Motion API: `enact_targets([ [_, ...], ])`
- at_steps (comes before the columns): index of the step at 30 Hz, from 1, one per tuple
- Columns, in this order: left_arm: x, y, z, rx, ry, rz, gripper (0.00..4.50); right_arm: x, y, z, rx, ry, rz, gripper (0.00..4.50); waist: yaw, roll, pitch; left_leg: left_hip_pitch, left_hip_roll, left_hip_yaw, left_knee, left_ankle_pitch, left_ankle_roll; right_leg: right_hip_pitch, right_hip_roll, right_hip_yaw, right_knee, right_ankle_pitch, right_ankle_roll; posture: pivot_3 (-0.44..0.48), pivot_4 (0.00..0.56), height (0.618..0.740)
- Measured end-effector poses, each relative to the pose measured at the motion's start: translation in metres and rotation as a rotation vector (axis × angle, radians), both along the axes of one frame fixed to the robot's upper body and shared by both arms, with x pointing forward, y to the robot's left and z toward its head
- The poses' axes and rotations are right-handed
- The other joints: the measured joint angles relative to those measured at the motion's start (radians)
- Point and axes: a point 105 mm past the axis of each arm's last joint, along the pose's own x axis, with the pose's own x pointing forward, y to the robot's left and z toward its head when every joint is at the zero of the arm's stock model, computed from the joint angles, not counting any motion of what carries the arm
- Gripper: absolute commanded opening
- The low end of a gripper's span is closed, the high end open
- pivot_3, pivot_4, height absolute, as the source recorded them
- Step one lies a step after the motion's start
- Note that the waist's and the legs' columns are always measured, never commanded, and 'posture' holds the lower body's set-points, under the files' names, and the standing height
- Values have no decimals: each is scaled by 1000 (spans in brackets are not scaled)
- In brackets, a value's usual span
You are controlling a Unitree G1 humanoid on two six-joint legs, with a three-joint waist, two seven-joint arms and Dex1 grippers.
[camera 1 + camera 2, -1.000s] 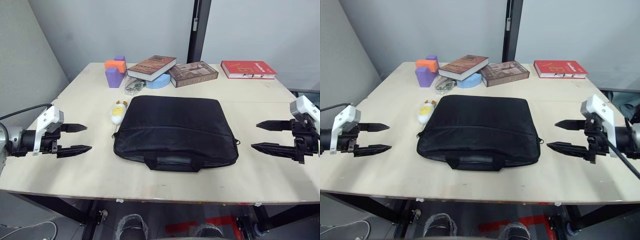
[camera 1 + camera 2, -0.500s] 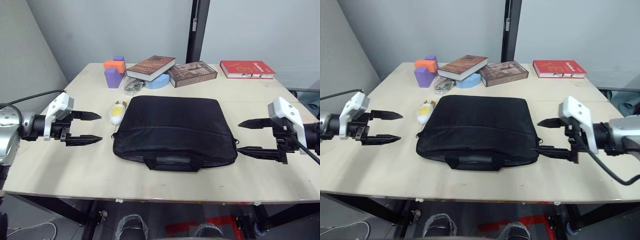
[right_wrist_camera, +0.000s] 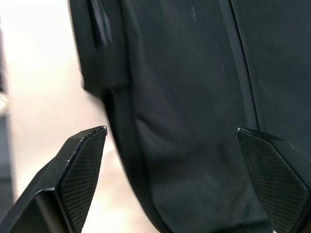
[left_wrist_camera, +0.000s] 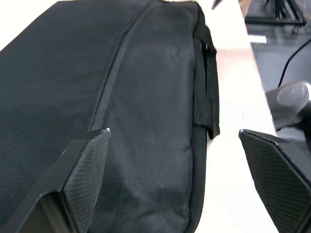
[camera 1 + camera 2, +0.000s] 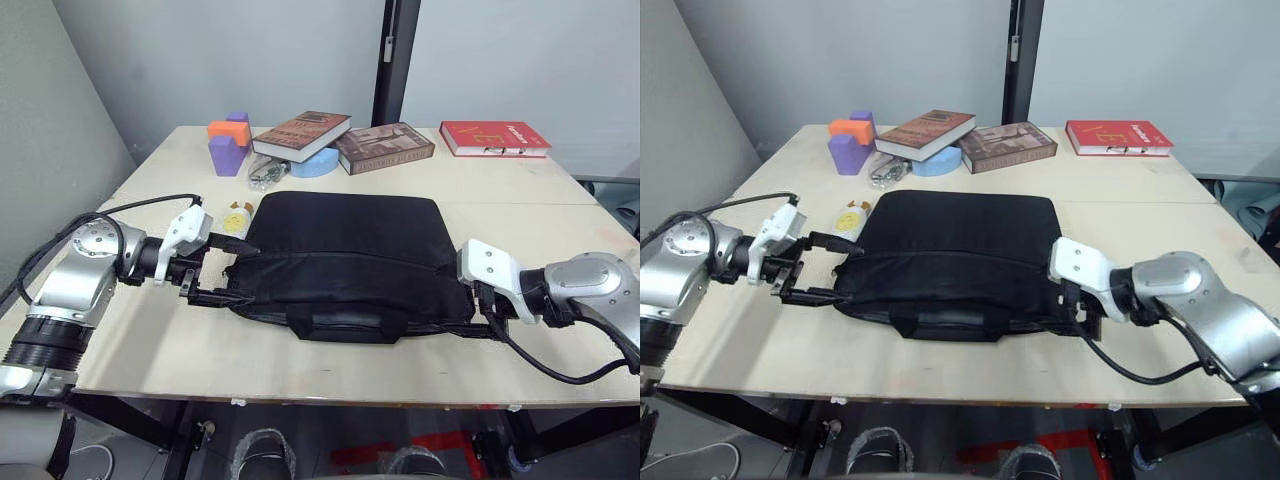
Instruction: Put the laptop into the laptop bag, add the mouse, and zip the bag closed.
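Our left gripper and right gripper sit at opposite ends of the laptop bag, fingers spread wide, straddling its corners. Bag lies flat, mid-table, handles toward us. Just past its left end: a plush toy. Farther back: books, foam blocks.

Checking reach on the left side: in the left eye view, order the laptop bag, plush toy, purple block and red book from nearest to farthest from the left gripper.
From the left gripper:
1. Laptop bag, at its fingertips.
2. Plush toy, just behind.
3. Purple block, far left.
4. Red book, far right corner.
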Motion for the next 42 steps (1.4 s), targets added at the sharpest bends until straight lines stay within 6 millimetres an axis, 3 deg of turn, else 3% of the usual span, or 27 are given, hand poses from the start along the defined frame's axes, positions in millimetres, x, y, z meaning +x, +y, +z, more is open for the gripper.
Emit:
enact_targets([
  [14, 2, -24, -15, -59, 53, -56, 4458, 11, 23, -18, -55, -130, 55, 4500, -2, 0, 0, 0, 0, 0, 1, 0, 0, 0, 0, 0, 2, 0, 0, 0, 150, 725],
  [17, 3, -28, -11, -70, 51, -67, 4500, 1, 28, -20, -16, -90, 69, 3675, 1, 0, 0, 0, 0, 0, 1, 0, 0, 0, 0, 0, 2, 0, 0, 0, 150, 725],
  [22, 3, -32, -9, -76, 43, -78, 4500, -18, 29, -20, 50, 3, 96, 1872, 1, 0, 0, 1, 0, 0, 1, 0, 0, 0, 0, 0, 2, 0, 0, 0, 150, 725],
  [26, 4, -34, -7, -78, 35, -86, 4500, -18, 23, -14, 77, 16, 70, 477, -2, 0, 0, 1, 0, -1, 2, 0, 0, 1, 0, 0, 4, 0, 0, 0, 150, 725],
  [28, 4, -35, -7, -80, 34, -90, 4500, -19, 22, -15, 74, 25, 70, 49, -2, 0, 0, 2, 0, -1, 2, 0, 0, 1, 0, 0, 4, 0, 0, 0, 150, 725],
  [32, 4, -38, -10, -84, 48, -99, 4500, -28, 20, -32, 63, 99, 67, 49, -1, 0, 0, 1, 0, -1, 2, 0, 0, 0, 0, 0, 3, 0, 0, 0, 150, 725],
  [38, 5, -38, -10, -84, 46, -103, 4500, -26, 15, -54, 81, 161, 18, 49, -2, 0, 0, 1, 0, -1, 2, 0, 0, 0, 0, 0, 3, 0, 0, 0, 150, 725],
  [42, 6, -38, -11, -82, 51, -103, 4500, -24, 34, -59, 158, 175, 11, 49, -7, 0, 0, 1, 0, -1, 2, 0, 0, 0, 0, 0, 4, 0, 0, 0, 150, 725],
])
